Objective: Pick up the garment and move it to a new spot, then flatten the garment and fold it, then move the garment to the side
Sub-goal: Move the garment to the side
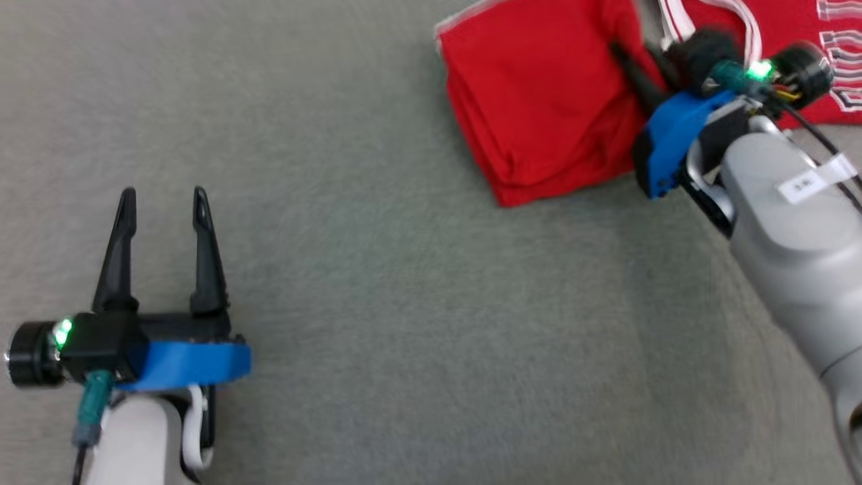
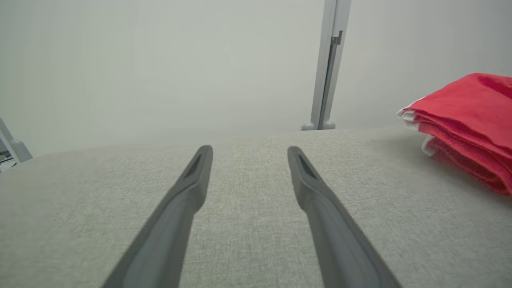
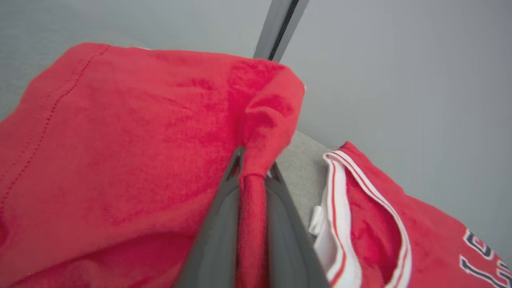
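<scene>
Here, the right pincer pinches the garment; left pincer spread wide.

The bench is covered in pale grey woven cloth, the weave fine and even, with a faint change of tone running across it. Behind its far edge stands a plain, pale grey wall in soft, flat light. A slim light-grey metal post rises against that wall, with two small rounded feet at its base, and a slanted grey strut shows at the bench's left end.
</scene>
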You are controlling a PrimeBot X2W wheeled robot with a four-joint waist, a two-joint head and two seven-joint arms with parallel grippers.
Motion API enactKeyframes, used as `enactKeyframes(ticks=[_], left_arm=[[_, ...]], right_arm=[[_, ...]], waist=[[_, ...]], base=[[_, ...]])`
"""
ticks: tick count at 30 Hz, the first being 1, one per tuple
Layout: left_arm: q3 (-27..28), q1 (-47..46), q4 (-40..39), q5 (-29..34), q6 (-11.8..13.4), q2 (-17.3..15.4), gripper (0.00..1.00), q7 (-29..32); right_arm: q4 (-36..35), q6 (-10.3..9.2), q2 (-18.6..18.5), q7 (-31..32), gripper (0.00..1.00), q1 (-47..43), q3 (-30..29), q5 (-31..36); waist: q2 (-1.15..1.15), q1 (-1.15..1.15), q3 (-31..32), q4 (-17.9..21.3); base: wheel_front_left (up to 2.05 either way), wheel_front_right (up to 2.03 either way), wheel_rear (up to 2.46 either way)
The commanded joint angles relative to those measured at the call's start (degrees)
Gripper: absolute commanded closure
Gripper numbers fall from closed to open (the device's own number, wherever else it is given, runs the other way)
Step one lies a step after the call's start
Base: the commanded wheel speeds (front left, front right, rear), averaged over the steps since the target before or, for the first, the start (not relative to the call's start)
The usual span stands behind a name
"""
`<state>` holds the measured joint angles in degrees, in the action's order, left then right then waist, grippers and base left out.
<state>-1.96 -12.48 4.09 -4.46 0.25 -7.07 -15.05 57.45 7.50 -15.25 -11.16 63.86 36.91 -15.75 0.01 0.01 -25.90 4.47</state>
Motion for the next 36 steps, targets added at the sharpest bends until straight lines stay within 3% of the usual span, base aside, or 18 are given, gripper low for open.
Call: enactKeyframes(ticks=[1, 8, 13, 22, 29, 31, 32, 36], left_arm=[[0.34, -1.01, -0.87, 0.42, 0.39, -0.55, 0.0, 0.05], [0.15, -2.32, -8.2, 2.34, 0.11, -3.71, 0.0, 3.18], [-0.37, -2.92, -14.45, 3.65, -0.25, -5.53, 0.0, 6.48], [-0.45, -3.12, -20.53, 3.89, -0.65, -7.1, 0.0, 9.74], [-0.09, -3.12, -21.74, 3.61, -0.1, -7.72, 0.0, 10.13], [0.05, -3.04, -21.78, 3.58, 0.21, -7.74, 0.0, 9.94], [0.07, -2.99, -21.67, 3.58, 0.28, -7.76, 0.0, 9.87], [-0.14, -3.46, -20.85, 3.1, 0.48, -7.54, 0.0, 9.28]], right_arm=[[-0.68, 0.0, -0.72, -0.18, 1.0, 1.65, 0.44, -0.87], [-3.46, 0.0, -6.88, -0.9, 1.0, 8.39, 0.91, -6.86], [-4.11, 0.0, -12.35, -0.53, 1.0, 11.82, 2.11, -9.94], [-0.38, 0.0, -17.3, 2.41, 1.0, 15.86, 4.25, -14.82], [5.68, 0.0, -17.37, 3.18, 1.0, 18.51, 6.21, -14.11], [7.79, 0.0, -17.17, 2.15, 0.71, 19.64, 5.98, -13.32], [9.04, 0.0, -16.95, 1.78, 0.03, 19.94, 6.1, -12.77], [12.77, 0.0, -16.12, -0.87, 0.0, 21.39, 5.47, -10.81]], waist=[[-0.01, -0.01, -0.82, 1.05], [-0.01, -0.01, -6.82, 8.07], [-0.01, -0.01, -9.78, 10.88], [-0.01, -0.01, -12.5, 11.33], [-0.01, -0.01, -14.29, 9.86], [-0.01, -0.01, -14.58, 9.55], [-0.01, -0.01, -14.68, 9.38], [-0.01, -0.01, -14.65, 8.57]], base=[[0.0, 0.0, 0.0], [0.0, 0.0, 0.0], [0.0, 0.0, 0.0], [0.0, 0.0, 0.0], [0.0, 0.0, 0.0], [0.0, 0.0, 0.0], [0.0, 0.0, 0.0], [0.0, 0.0, 0.0]])
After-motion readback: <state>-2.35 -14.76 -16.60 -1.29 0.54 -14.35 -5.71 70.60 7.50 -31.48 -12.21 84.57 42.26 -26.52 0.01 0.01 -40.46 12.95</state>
